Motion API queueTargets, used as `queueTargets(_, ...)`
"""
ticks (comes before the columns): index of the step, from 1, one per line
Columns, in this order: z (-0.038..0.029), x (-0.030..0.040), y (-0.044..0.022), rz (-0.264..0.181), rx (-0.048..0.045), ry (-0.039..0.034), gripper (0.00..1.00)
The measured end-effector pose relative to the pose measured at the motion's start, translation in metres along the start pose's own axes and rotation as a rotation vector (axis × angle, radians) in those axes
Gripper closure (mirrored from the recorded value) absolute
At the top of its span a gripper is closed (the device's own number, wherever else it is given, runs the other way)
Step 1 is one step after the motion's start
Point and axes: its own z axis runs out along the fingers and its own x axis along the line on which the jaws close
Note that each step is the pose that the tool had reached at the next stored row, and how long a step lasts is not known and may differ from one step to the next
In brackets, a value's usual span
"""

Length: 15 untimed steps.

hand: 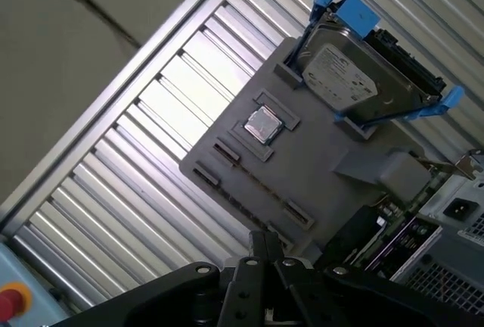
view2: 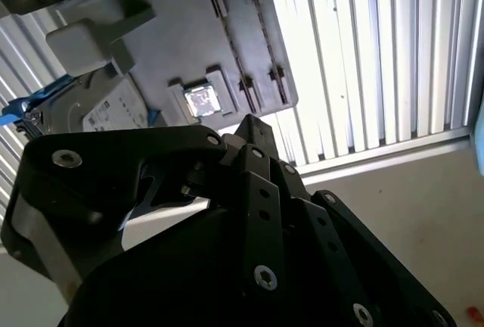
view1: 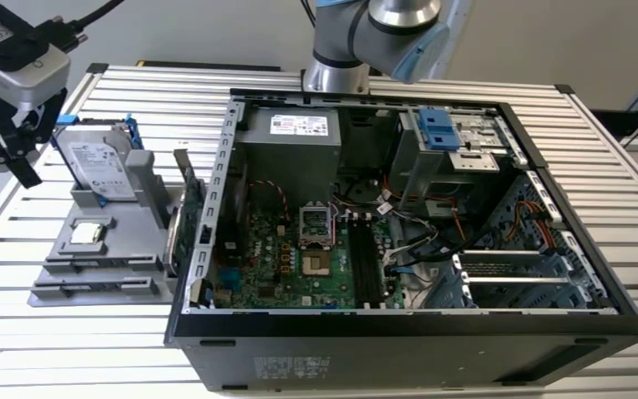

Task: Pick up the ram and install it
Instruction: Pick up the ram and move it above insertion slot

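Gripper (hand: 261, 241) pressed together on nothing, above the grey parts holder (hand: 318, 153); its long slots hold thin strips. We judge the ram (view1: 357, 258) is the thin strips standing in those slots, though uncertain.

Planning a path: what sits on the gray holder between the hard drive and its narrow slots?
A square silver chip, in a recess of the gray holder, as the first wrist view shows.

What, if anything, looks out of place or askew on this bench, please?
Nothing stands out. The hard drive stands seated in the grey holder, the processor chip lies flat in its recess, and the open computer case sits level on the table.
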Motion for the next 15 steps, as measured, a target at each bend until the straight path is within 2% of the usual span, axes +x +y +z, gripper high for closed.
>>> queueTargets(15, 0.0, 0.0, 0.0, -0.047, 0.0001, 0.0025, 1.0)
